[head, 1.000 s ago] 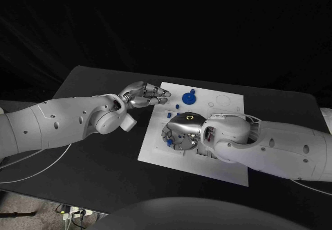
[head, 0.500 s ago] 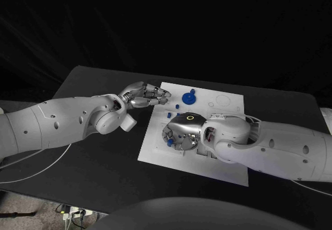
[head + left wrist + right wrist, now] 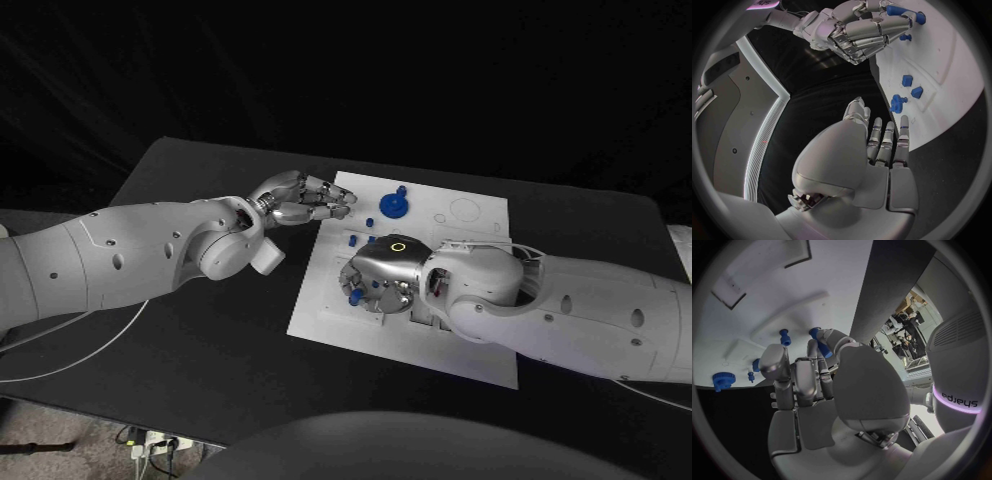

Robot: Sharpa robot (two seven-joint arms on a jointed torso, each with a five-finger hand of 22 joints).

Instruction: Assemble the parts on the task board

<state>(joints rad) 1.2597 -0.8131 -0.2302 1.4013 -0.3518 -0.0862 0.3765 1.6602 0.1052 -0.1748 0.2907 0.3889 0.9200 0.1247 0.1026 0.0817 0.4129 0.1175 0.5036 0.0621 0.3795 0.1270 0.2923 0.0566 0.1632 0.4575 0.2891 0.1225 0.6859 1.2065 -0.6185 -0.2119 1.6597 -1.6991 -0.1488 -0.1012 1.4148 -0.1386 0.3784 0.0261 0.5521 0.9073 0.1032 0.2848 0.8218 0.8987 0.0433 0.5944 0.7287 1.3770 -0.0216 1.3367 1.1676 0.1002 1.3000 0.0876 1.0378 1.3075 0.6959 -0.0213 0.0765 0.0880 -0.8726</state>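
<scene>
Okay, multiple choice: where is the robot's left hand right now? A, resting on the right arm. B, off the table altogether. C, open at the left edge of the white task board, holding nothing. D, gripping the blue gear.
C: the left hand sits at the task board's left edge with fingers apart and nothing in them, clear of the blue gear.

Shiny metal hands, matt board and table

The left hand (image 3: 299,197) and right hand (image 3: 378,272) look like polished silver metal, glossy and catching the light, on smooth white plastic-looking arms (image 3: 130,250) with a soft sheen. The task board (image 3: 378,335) is a flat white plate, smooth and matt. The small blue parts (image 3: 392,205) on it look like hard plastic, slightly glossy. The table (image 3: 188,180) underneath is black and matt, with no shine.
</scene>
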